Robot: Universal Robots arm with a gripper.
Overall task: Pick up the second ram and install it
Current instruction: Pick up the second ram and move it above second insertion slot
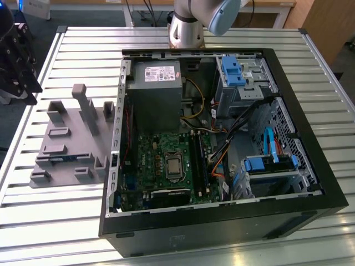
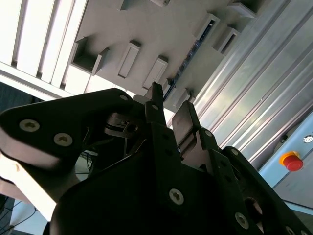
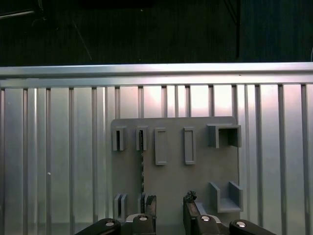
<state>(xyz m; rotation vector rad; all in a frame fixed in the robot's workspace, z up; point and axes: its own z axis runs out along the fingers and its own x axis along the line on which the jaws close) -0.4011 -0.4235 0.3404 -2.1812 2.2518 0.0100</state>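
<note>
Gripper (image 3: 169, 203) open, empty, hanging clear above tray (image 3: 210, 166). Ram (image 3: 142, 164) on edge in tray slot, exterior view's left of PC case (image 1: 222, 227). Ram's long axis runs square to closing line. Ram is offset, in line with one finger (image 3: 149, 203), not in gap.

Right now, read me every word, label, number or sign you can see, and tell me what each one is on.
No text here can be read.
White label on the power supply, exterior view: print too small to read.
Small mark on the computer case: too blurred to read.
Printing on the motherboard: too small to read.
Small sign beside the red stop button, second wrist view: too small to read.
</note>
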